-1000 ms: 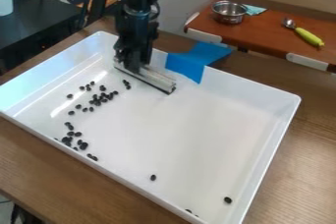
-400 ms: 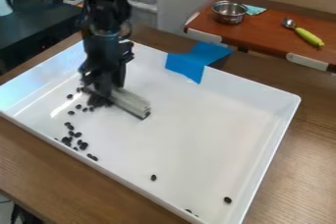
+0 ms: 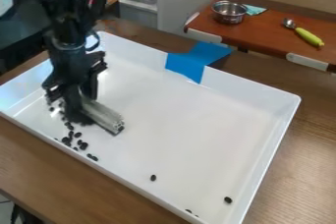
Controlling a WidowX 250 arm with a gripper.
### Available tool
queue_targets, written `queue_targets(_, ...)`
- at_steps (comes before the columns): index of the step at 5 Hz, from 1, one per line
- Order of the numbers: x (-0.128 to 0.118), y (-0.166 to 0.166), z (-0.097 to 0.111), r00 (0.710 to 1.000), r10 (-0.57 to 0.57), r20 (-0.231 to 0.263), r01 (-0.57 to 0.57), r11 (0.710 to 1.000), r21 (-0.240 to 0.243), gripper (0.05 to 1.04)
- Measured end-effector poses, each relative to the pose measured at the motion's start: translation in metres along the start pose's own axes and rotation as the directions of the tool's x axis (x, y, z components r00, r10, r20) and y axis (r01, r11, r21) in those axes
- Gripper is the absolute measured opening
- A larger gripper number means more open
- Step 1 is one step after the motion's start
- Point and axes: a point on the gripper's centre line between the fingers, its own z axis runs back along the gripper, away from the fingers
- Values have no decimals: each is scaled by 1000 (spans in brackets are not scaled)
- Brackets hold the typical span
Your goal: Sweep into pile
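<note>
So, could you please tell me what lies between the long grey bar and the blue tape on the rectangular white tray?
In the camera view, just bare white tray lies between the grey bar and the blue tape.

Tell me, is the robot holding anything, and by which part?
The black gripper holds a pale grey, straight, bar-shaped sweeping tool by its upper-left part; the lower-right end sticks out.

Glossy white tray (image 3: 197,134), shiny metal bowl (image 3: 229,13)
</note>
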Motion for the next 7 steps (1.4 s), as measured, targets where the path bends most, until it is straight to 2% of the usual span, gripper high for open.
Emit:
queue_targets(1,2,25,1,1000,-15,7,15,1000,-5,351)
queue_targets(2,-4,52,6,999,-31,-21,31,999,14,351)
queue_targets(3,-8,51,14,998,-33,-50,32,999,-4,351)
queue_targets(4,6,13,41,997,39,-65,-46,993,-106,351)
queue_targets(5,18,-20,54,991,98,-94,-111,983,-145,351)
queue_targets(6,27,-49,51,990,118,-81,-130,979,-158,351)
queue_targets(7,35,-60,30,992,120,-32,-123,984,-128,351)
